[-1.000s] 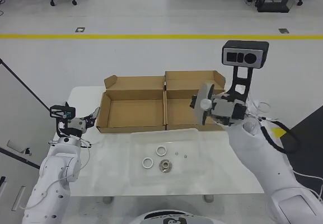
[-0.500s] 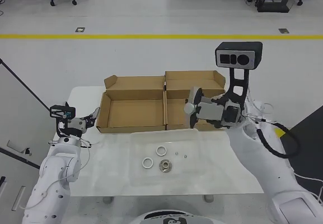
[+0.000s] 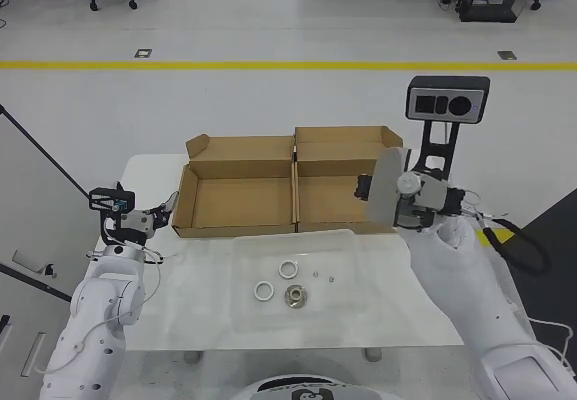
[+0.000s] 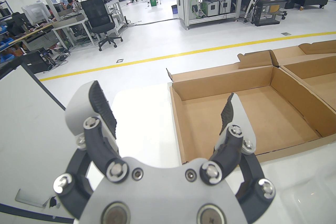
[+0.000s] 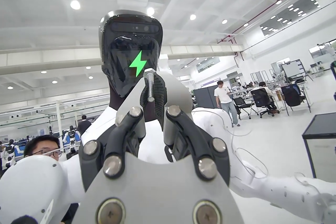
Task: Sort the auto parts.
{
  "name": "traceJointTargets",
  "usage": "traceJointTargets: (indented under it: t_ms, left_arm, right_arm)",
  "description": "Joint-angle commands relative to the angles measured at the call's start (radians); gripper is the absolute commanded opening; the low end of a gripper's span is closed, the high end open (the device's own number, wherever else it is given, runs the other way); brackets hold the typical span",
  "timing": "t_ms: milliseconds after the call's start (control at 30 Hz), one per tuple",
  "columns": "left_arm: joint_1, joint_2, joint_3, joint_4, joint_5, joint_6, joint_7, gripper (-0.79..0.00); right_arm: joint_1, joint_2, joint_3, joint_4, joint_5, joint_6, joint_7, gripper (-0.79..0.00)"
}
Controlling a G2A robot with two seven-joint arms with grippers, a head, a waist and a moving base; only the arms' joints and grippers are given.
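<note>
My right gripper is shut on a threaded steel bolt, held raised and turned up toward the robot's head. In the top view the right gripper hangs over the right edge of the right cardboard box. On the clear tray lie two white rings, a metal toothed part and two tiny bits. My left gripper is open and holds nothing. From above, the left gripper sits just left of the left cardboard box.
Both cardboard boxes stand side by side at the table's back, flaps open; the left box has a bare floor. A white panel leans beside the table's left end.
My right gripper swung left over the right box, then back right, and turned upward with the bolt in it. The left arm has not moved.
</note>
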Motion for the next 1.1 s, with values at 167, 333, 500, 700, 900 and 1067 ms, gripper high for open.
traceJointTargets:
  t_ms: [167,333,500,700,900,1067]
  left_arm:
    - [0.0,0.0,0.0,0.0,0.0,0.0,0.0,0.0]
    - [0.0,0.0,0.0,0.0,0.0,0.0,0.0,0.0]
    - [0.0,0.0,0.0,0.0,0.0,0.0,0.0,0.0]
    - [0.0,0.0,0.0,0.0,0.0,0.0,0.0,0.0]
    - [0.0,0.0,0.0,0.0,0.0,0.0,0.0,0.0]
    - [0.0,0.0,0.0,0.0,0.0,0.0,0.0,0.0]
  right_arm:
    - [0.0,0.0,0.0,0.0,0.0,0.0,0.0,-0.785]
    - [0.0,0.0,0.0,0.0,0.0,0.0,0.0,-0.785]
    - [0.0,0.0,0.0,0.0,0.0,0.0,0.0,-0.785]
    - [0.0,0.0,0.0,0.0,0.0,0.0,0.0,-0.785]
    - [-0.005,0.016,0.084,0.008,-0.178,0.099,-0.013,-0.785]
    - [-0.023,0.049,0.238,0.009,-0.404,0.25,0.055,-0.785]
